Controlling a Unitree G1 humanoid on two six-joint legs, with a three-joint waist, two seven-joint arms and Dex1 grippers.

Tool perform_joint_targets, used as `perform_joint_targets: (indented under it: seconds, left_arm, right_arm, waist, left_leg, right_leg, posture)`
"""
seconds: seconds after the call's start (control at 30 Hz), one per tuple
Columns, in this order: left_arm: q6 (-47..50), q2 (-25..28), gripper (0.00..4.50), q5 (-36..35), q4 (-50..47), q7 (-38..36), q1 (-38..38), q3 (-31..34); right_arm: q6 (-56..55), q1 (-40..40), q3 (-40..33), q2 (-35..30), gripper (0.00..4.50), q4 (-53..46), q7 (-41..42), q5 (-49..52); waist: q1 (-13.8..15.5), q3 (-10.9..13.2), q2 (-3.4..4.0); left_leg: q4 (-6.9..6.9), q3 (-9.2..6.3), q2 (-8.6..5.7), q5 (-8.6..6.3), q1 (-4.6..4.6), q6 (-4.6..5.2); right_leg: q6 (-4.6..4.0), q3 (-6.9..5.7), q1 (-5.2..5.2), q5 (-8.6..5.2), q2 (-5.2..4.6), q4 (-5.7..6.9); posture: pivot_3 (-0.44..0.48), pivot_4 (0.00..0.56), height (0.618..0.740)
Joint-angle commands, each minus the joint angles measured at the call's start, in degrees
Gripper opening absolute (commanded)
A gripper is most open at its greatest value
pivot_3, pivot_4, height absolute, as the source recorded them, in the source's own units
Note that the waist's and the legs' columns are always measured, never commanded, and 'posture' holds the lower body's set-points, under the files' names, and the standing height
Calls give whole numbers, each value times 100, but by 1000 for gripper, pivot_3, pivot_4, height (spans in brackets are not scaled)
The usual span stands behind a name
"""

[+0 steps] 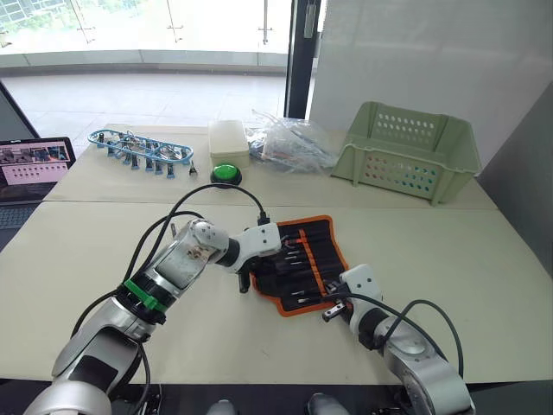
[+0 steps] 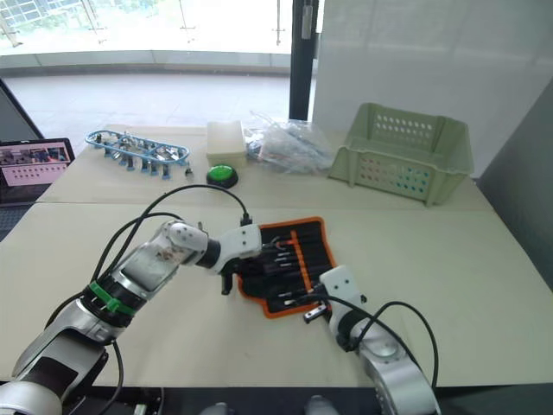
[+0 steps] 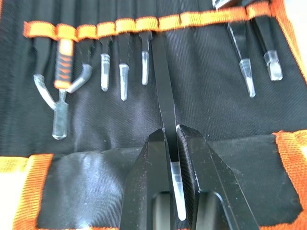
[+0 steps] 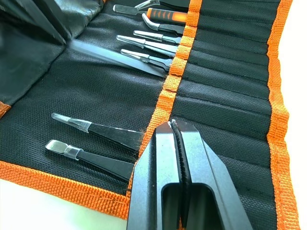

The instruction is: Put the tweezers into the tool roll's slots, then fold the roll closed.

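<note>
The tool roll [image 1: 301, 264] lies unfolded on the surface [image 1: 484, 259], and I take it as my mark. My left arm reaches in bent at the elbow, and my left pincer [image 3: 171, 143] pinches one of the tweezers [image 3: 163, 96], its far end at the slots [image 3: 144, 24] under the orange band. My right pincer [image 4: 176, 139] hangs over the roll's near edge, fingers pressed together. Other tweezers sit already tucked in.
</note>
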Motion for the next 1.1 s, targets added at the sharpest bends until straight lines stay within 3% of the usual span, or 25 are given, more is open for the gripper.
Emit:
perform_joint_targets:
  seconds: [0.03,0.27,0.73,1.1]
  left_arm:
    - [-173,-171,29,93,-121,-152,-167,-12]
    - [-312,-252,29,261,-73,-371,-228,52]
    - [-676,230,29,410,-43,-868,-492,298]
    - [-796,-40,29,532,55,-996,-456,142]
  right_arm:
    - [305,170,279,38,0,229,67,14]
    - [303,154,278,49,0,240,36,6]
    - [325,151,287,33,0,224,50,10]
    - [359,134,280,31,0,205,41,12]
  waist:
    - [1,0,0]
    - [-1,0,0]
    - [-11,0,0]
    - [-18,0,0]
  left_leg:
    - [1,0,0,0,0,0]
    - [3,0,0,0,0,0]
    - [5,-1,0,0,1,1]
    - [10,-1,0,0,3,2]
  right_leg:
    - [0,0,0,0,0,0]
    - [0,0,1,0,0,3]
    - [0,0,1,0,0,8]
    - [-1,0,1,1,1,18]
  posture:
    - [0,150,713]
    - [0,150,713]
    - [0,150,713]
    - [0,150,713]
